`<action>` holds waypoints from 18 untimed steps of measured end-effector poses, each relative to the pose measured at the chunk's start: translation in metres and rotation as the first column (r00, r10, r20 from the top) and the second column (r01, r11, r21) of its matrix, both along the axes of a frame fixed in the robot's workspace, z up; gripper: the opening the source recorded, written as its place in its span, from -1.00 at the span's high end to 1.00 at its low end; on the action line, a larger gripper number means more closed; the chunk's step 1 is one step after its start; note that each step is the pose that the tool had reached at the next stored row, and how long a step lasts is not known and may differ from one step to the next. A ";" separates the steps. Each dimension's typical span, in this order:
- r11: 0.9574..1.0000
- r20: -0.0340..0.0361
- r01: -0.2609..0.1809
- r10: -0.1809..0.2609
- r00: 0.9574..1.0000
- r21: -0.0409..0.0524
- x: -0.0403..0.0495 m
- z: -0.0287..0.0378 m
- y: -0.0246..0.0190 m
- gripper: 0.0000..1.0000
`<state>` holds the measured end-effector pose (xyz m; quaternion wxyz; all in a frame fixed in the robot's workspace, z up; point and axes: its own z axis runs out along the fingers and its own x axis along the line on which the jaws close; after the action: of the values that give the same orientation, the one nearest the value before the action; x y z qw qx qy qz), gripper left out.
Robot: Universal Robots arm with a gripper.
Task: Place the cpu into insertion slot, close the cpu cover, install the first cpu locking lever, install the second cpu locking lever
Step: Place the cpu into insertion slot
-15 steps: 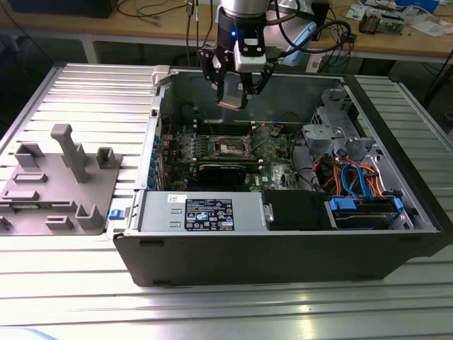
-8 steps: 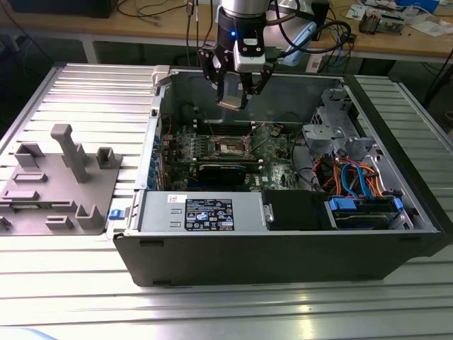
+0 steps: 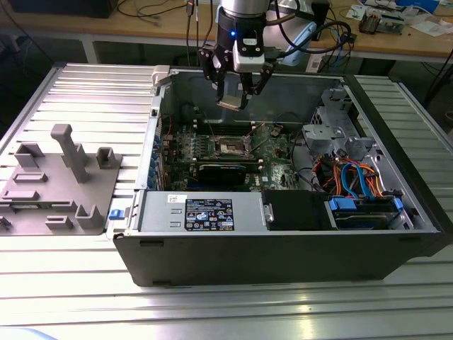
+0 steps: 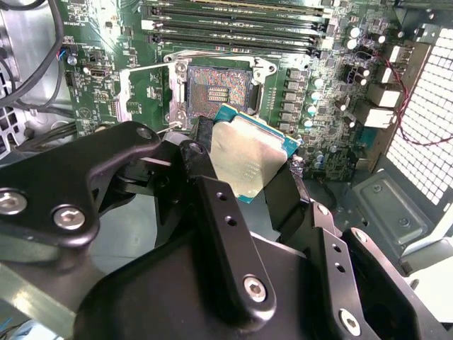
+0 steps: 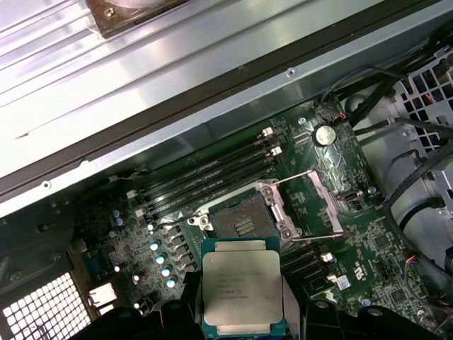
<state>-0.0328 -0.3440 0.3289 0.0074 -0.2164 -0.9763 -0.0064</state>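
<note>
My gripper [image 3: 232,99] hangs inside the open computer case, above the green motherboard [image 3: 272,152]. It is shut on the cpu [image 4: 248,157], a flat square chip with a silver top, pinched at two opposite edges by the black fingers [image 4: 202,152]. The first wrist view shows the cpu [image 5: 241,283] close to the insertion slot [image 5: 241,223] but apart from it and off to one side. The insertion slot [image 4: 216,88] lies bare, its dark contact field showing. The cpu cover [image 5: 325,205] is swung open beside the socket, with two thin wire levers [image 5: 297,177] released.
Long black memory slots [image 5: 212,173] run beside the socket. A black card [image 3: 223,172] and a power supply [image 3: 205,212] sit nearer the case front. A drive cage with blue and orange cables [image 3: 354,180] is at the exterior view's right. A grey fixture tray [image 3: 60,184] lies at its left.
</note>
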 end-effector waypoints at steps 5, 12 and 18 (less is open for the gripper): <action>1.000 0.000 0.006 -0.006 1.000 0.000 0.0000 0.0000 0.0000 -0.08; 1.000 0.000 0.018 -0.018 1.000 0.000 0.0000 0.0000 0.0000 -0.08; 1.000 0.000 0.027 -0.027 1.000 0.000 0.0000 0.0000 0.0000 -0.08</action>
<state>-0.0328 -0.3440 0.3289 0.0073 -0.2293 -0.9733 -0.0065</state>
